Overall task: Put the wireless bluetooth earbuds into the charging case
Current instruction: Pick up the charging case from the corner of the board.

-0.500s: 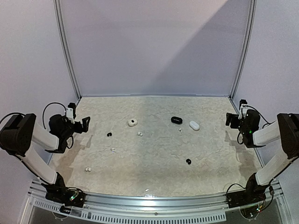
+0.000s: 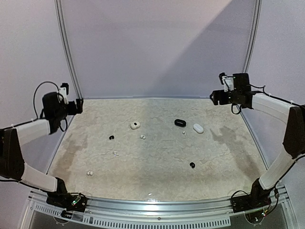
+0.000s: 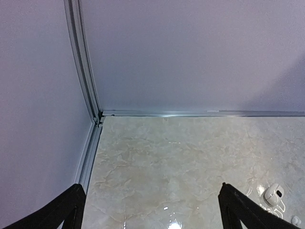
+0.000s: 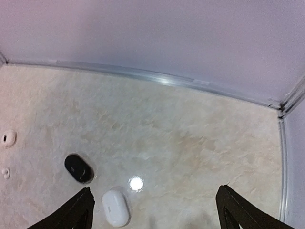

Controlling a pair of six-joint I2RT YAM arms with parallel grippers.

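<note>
Three cases lie toward the back of the marble-patterned table: a white one with a dark spot [image 2: 135,125] [image 3: 274,193] [image 4: 7,138], a black oval one [image 2: 179,122] [image 4: 78,168] and a white oval one [image 2: 198,128] [image 4: 116,207]. Tiny earbuds are scattered: black ones [image 2: 111,137] [image 2: 192,165], white ones [image 2: 142,137] [image 2: 116,153] [image 2: 89,173] [image 2: 184,133]. My left gripper [image 2: 76,106] [image 3: 152,210] hangs open, high by the back left corner, holding nothing. My right gripper [image 2: 217,97] [image 4: 155,207] hangs open, high near the back right, above and to the right of the black and white cases.
Pale walls with metal frame posts [image 2: 66,52] [image 2: 248,52] close the table at the back and sides. A metal rail [image 2: 152,205] runs along the near edge between the arm bases. A bright light reflection [image 4: 136,182] shows on the table.
Both arms have risen and swung toward the back corners: the left from the left side, the right from the right side. The cases and earbuds have not moved.
</note>
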